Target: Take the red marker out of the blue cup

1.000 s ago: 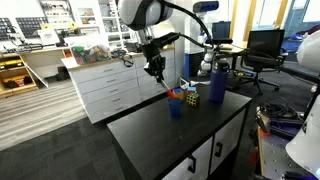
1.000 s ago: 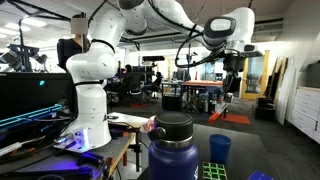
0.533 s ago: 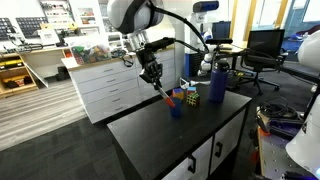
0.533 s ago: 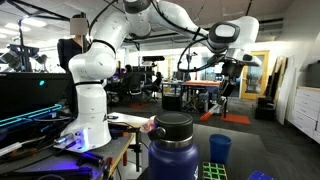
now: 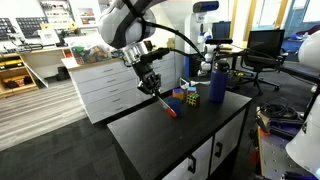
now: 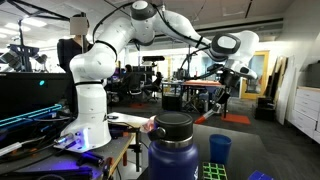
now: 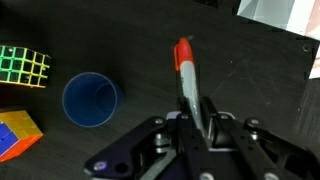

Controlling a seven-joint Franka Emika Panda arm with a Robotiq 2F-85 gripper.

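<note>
Thin red marker (image 7: pixel 186 70) gripped in hand (image 7: pixel 198 120), outside & beside upright blue cup (image 7: pixel 91 101).

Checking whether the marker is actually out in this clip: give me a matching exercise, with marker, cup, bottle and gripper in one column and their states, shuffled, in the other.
Things:
1. red marker
2. blue cup
3. dark blue bottle
4. gripper

States:
A. empty, mouth facing up
B. shut on something thin
C. held outside the cup, tip pointing away from the wrist
D. tall and capped, close to the camera in an exterior view

Pairs: 1-C, 2-A, 3-D, 4-B
</note>
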